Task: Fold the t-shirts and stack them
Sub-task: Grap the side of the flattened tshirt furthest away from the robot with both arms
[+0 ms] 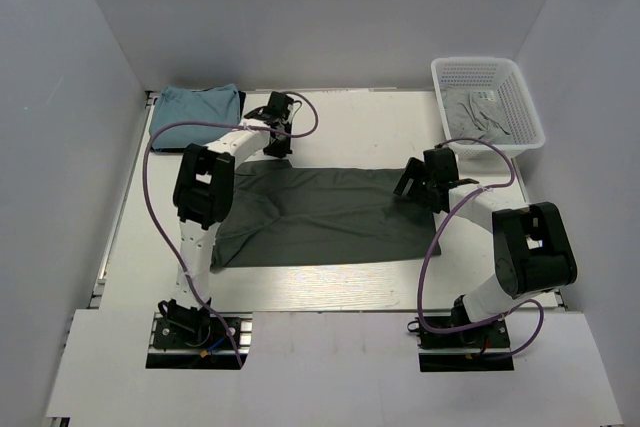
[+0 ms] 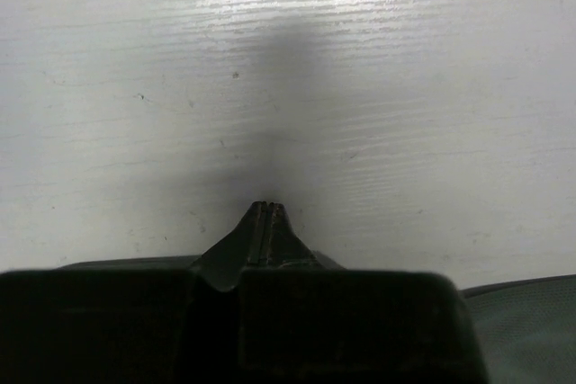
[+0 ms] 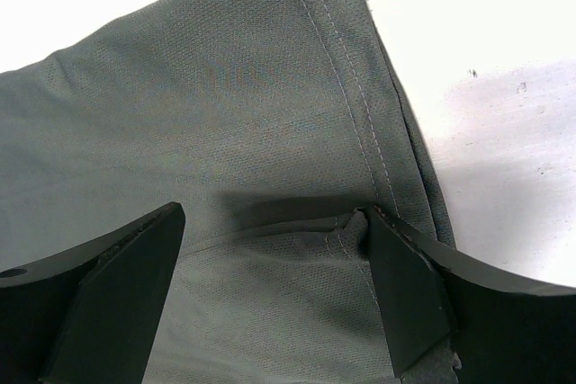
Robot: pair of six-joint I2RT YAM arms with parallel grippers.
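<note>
A dark grey-green t-shirt (image 1: 320,212) lies spread flat across the middle of the table. My left gripper (image 1: 277,143) is at its far left edge. In the left wrist view the gripper (image 2: 268,209) is shut, with bare white table beyond the tips. My right gripper (image 1: 413,185) is over the shirt's far right corner. In the right wrist view it (image 3: 270,213) is open and low over the cloth (image 3: 225,105), and its right finger (image 3: 405,285) presses into the stitched hem. A folded light teal-blue t-shirt (image 1: 200,107) lies at the back left.
A white mesh basket (image 1: 530,107) stands at the back right with pale grey t-shirts (image 1: 478,112) inside. White walls close in the table on three sides. Purple cables loop from both arms.
</note>
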